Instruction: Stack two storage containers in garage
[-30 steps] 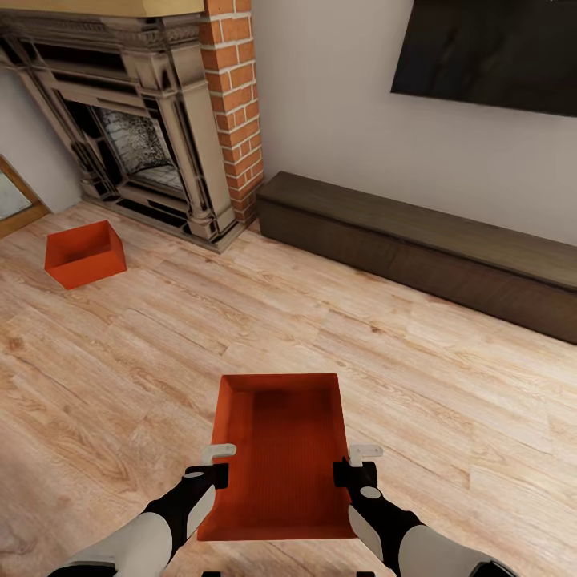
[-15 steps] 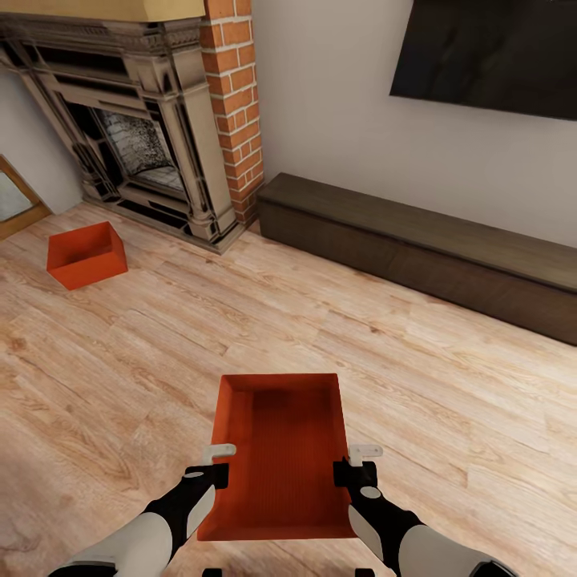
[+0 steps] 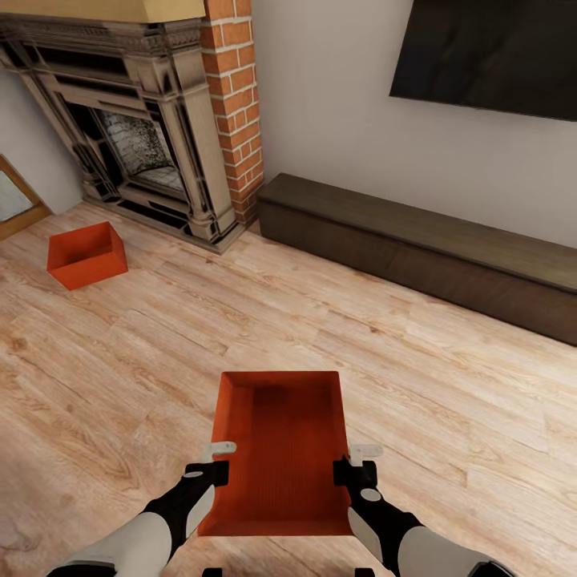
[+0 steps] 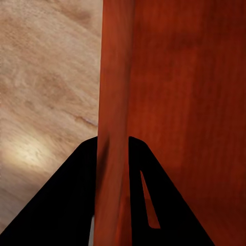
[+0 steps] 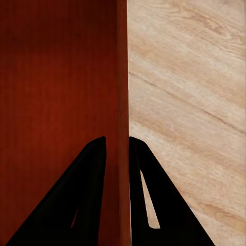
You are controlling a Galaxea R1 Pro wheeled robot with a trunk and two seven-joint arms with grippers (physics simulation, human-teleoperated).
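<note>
Left gripper (image 3: 218, 453) and right gripper (image 3: 358, 457) each pinch a wall of the near container (image 3: 282, 449); head view adds second container (image 3: 86, 255) by fireplace (image 3: 136, 120).

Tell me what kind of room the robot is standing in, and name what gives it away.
Most likely a living room. An ornate dark fireplace stands beside a red brick chimney, a black TV hangs on the wall above a long low dark-brown bench, and the floor is light wood plank.
</note>
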